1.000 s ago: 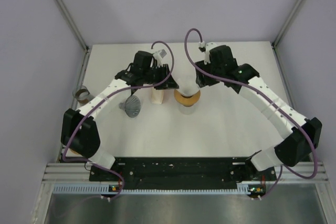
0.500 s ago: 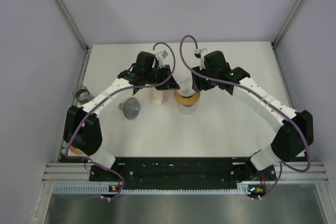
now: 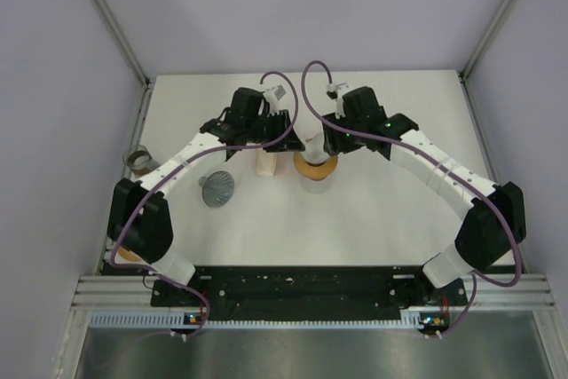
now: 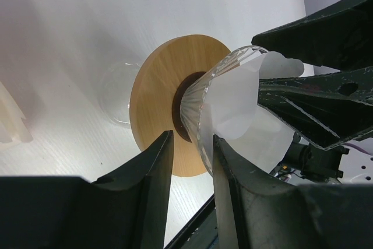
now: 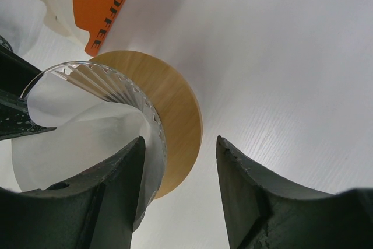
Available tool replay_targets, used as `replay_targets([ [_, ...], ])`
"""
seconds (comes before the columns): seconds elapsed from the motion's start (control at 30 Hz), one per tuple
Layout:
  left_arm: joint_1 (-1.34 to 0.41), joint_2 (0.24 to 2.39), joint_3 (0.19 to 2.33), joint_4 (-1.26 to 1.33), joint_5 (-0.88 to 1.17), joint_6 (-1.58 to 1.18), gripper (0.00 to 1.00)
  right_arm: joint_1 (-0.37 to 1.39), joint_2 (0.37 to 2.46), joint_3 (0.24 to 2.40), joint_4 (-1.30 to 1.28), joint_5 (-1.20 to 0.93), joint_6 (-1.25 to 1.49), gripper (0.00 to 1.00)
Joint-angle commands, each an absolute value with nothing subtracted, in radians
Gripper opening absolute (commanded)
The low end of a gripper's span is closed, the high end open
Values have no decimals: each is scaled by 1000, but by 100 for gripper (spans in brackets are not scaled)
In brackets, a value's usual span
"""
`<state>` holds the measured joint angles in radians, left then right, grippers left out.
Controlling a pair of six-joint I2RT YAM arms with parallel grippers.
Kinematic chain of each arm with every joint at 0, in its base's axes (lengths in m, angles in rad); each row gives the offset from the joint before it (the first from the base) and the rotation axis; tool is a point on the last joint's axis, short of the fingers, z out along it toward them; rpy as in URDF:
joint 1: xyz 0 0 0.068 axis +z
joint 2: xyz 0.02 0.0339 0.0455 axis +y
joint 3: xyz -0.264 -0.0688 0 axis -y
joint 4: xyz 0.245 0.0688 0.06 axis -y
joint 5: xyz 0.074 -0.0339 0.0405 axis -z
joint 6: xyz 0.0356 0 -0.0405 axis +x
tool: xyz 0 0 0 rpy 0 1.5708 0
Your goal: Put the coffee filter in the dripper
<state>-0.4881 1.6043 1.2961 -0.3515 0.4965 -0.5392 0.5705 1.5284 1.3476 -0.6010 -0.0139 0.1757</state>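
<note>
Roughly mid-table: coffee filter (image 4: 236,106) tucked inside glass dripper (image 4: 198,112), above wooden collar (image 4: 157,86). Left gripper (image 4: 192,138) at dripper's 10 o'clock, fingers narrowly apart. Right gripper (image 5: 180,140) at 2 o'clock, fingers wide apart, either side of rim. Coffee tub (image 5: 87,4) at 9 o'clock.

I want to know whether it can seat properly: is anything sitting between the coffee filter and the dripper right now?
Nothing visible does. The coffee filter already lies inside the dripper, within its glass cone, and the right gripper straddles the rim.
</note>
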Motion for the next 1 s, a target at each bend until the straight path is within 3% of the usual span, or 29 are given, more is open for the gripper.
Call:
replay_targets([
  [0.0,-489,1583,1319,-370,453,-492,38,555,1549,1322,-588,-18,166,51],
  [0.6,-489,1620,1307,-368,449,-480,37,555,1580,1330,-583,-37,156,51],
  [0.8,-489,1595,1394,-420,472,-453,51,555,1563,1348,-591,-35,146,51],
  [0.97,-489,1582,1410,-433,482,-446,54,555,1554,1368,-595,-60,135,52],
])
